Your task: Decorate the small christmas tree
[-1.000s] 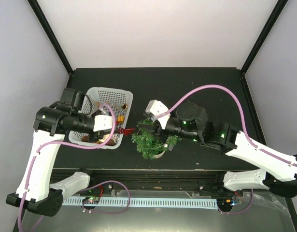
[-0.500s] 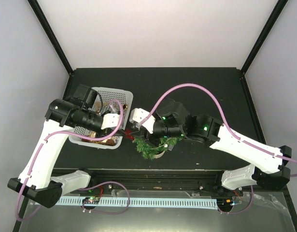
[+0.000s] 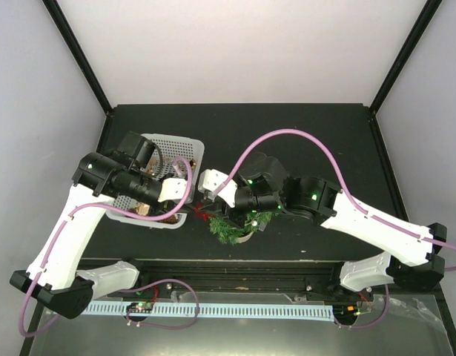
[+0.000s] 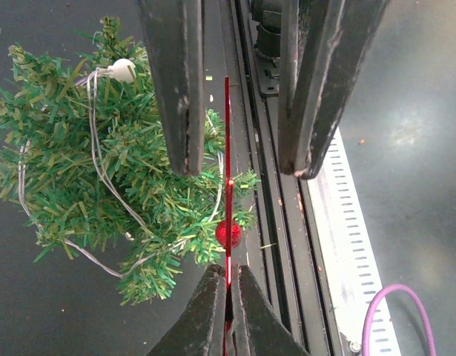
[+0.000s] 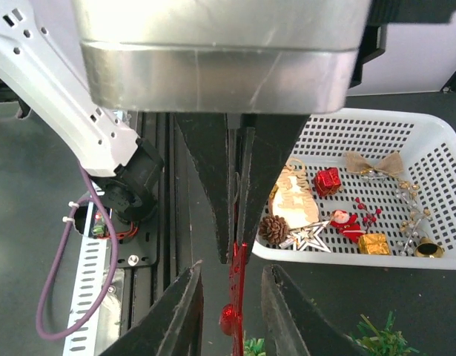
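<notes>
Little room: left end effector sits between basket rim and tree, seemingly.

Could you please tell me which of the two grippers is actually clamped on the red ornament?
The left gripper: its jaws are pinched shut on the red ornament, while the right gripper only straddles it with its fingers apart.

Robot lab test cell
Matte black table beneath the fingers — plain white panel walls, black frame posts beyond them.
</notes>
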Motion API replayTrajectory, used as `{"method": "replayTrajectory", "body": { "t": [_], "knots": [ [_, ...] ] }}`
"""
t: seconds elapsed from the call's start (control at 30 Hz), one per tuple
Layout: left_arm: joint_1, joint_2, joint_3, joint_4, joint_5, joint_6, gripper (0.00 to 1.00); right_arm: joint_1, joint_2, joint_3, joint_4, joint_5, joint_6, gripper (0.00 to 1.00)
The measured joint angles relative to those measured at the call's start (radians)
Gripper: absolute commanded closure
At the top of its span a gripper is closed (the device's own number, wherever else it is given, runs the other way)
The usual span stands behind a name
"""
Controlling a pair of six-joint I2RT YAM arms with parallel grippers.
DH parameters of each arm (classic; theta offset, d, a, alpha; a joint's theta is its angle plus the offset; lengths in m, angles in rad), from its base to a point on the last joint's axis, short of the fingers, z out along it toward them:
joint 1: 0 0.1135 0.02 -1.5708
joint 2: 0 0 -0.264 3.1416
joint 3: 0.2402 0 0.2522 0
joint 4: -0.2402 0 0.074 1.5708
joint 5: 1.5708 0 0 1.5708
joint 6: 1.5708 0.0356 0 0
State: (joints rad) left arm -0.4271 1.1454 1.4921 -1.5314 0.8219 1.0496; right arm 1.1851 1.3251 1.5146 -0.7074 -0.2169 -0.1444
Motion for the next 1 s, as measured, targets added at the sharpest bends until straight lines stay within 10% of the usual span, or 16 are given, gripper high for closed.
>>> {"method": "replayTrajectory", "body": {
  "t": [0.4, 0.77, 1.0],
  "knots": [
    [-0.021, 0.0, 0.026, -0.002, -0.026, -0.018, 0.98, 0.0, 0.033, 0.006, -0.006, -0.026, 0.006, 0.99],
    [-0.029, 0.0, 0.026, -0.008, -0.037, -0.034, 0.98, 0.0, 0.034, 0.006, -0.01, -0.008, 0.02, 0.99],
    [-0.029, -0.001, 0.045, -0.002, -0.059, -0.053, 0.8, 0.004, 0.034, 0.003, 0.006, 0.045, 0.047, 0.99]
  ]
}}
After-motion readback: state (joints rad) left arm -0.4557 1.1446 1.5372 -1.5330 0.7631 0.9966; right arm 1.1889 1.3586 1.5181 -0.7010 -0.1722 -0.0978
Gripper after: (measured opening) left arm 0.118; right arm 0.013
